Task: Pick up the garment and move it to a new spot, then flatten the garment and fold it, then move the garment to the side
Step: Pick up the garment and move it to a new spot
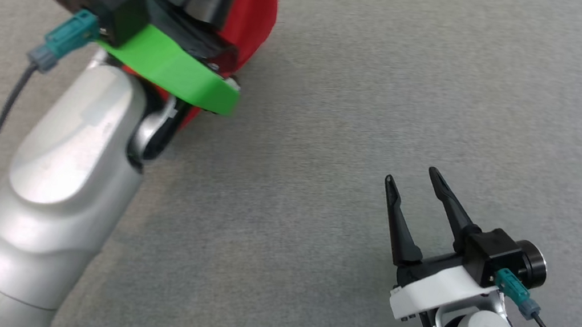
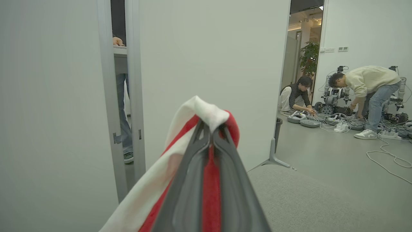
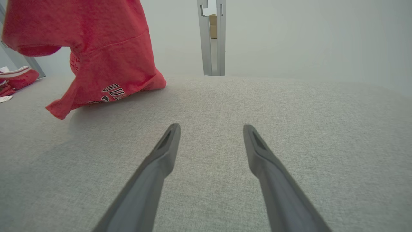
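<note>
The left gripper (image 2: 210, 127) has its jaws pressed together on a bunched fold of the garment (image 3: 109, 48), a red shirt with white trim. It holds the fold up above the grey fabric-covered table (image 1: 395, 87), at the far left of the work area. In the left wrist view the white trim wraps over the fingertips (image 2: 200, 129), and red cloth shows between the two dark fingers lower down. From the pinch the shirt hangs down, and in the right wrist view its lower part appears to rest on the table. Black lettering (image 3: 111, 91) shows near the hem, and one corner (image 3: 58, 112) sticks out toward the near left.

The right gripper (image 1: 411, 176) is at the near right, well apart from the shirt. Its jaws are spread wide with nothing between them, just above the bare table.

At the far left edge of the table lies another red piece with white stripes (image 3: 16, 77).

Pale partition panels (image 2: 209, 58) stand beyond the table. By the foot of one, a dark bin (image 2: 278, 129) stands on the floor; what it contains cannot be seen. Through a gap between panels, cardboard boxes (image 3: 212, 27) are stacked, and whether anything is in them cannot be told. Farther back, two people (image 2: 367, 83) bend over cables and robots on the floor.
</note>
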### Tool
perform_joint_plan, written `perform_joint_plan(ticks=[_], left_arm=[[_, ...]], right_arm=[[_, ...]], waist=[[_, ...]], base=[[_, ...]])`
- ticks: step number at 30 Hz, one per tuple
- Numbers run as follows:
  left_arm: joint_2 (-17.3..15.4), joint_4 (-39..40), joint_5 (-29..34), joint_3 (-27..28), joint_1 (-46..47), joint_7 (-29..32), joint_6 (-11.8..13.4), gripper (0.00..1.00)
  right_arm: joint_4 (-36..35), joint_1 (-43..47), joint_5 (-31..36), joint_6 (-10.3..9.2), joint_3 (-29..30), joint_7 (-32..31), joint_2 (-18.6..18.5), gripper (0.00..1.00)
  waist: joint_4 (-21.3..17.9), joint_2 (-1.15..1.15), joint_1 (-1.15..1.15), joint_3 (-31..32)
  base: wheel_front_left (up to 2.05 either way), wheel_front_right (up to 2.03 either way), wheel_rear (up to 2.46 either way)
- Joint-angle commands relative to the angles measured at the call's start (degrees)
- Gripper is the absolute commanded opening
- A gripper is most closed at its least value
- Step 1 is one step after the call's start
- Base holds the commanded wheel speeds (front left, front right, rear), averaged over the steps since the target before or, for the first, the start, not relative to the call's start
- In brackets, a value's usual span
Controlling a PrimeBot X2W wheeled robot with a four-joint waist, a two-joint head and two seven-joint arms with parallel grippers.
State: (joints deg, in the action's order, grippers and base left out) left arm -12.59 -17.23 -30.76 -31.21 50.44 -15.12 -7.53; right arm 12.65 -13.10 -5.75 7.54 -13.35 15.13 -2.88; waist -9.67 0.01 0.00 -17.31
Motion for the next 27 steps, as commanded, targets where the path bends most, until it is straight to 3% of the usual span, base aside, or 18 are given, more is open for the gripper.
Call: perform_joint_plan(ticks=[1, 5, 11, 12, 13, 14, 21, 27], left_arm=[[0.86, 0.32, -0.53, 0.23, -0.22, -0.05, 0.07, 0.00], [2.77, 0.76, -0.98, -2.18, -1.54, -0.05, 0.07, 0.00], [0.80, -3.98, -1.38, -3.82, -9.93, -0.03, 0.07, 0.00], [0.45, -4.74, -1.47, -3.29, -11.43, -0.03, 0.07, 0.36], [-0.10, -5.65, -1.53, -2.55, -13.43, -0.03, 0.07, 0.84], [-0.56, -6.07, -1.30, -1.78, -14.83, -0.03, 0.07, 1.00], [-1.71, -5.97, 0.31, 9.91, -28.94, -0.03, 0.07, 1.00], [1.42, -1.92, 5.11, 21.36, -39.65, -0.02, 0.07, 1.00]], right_arm=[[-0.06, 0.79, -0.75, -0.10, 0.38, 0.03, -0.05, 1.00], [-0.38, 1.65, -1.11, -0.10, 1.15, 0.03, -0.05, 1.00], [-0.39, 2.41, -1.48, -0.10, 2.33, 0.03, -0.06, 1.00], [-0.44, 2.50, -1.42, -0.10, 2.46, 0.03, -0.05, 1.00], [-0.54, 2.66, -1.29, -0.10, 2.58, 0.03, -0.02, 1.00], [-0.57, 2.85, -1.10, -0.10, 2.63, 0.03, -0.03, 1.00], [-1.27, 4.03, -0.47, -0.10, 3.86, 0.03, -0.08, 1.00], [-1.03, 5.58, 0.70, -0.10, 5.12, 0.03, -0.07, 1.00]], waist=[[-4.48, -0.01, 0.00, 1.45], [-6.06, -0.01, 0.00, 1.54], [-5.25, -0.01, 0.00, 2.64], [-4.96, -0.01, 0.00, 2.96], [-4.51, -0.01, 0.00, 3.44], [-4.19, -0.01, 0.00, 3.84], [-0.76, -0.01, 0.00, 6.70], [2.23, -0.01, 0.00, 9.44]], base=[[0.00, 0.00, 0.00], [0.00, 0.00, 0.00], [0.00, 0.00, 0.00], [0.00, 0.00, 0.00], [0.00, 0.00, 0.00], [0.00, 0.00, 0.00], [0.00, 0.00, 0.00], [0.00, 0.00, 0.00]])
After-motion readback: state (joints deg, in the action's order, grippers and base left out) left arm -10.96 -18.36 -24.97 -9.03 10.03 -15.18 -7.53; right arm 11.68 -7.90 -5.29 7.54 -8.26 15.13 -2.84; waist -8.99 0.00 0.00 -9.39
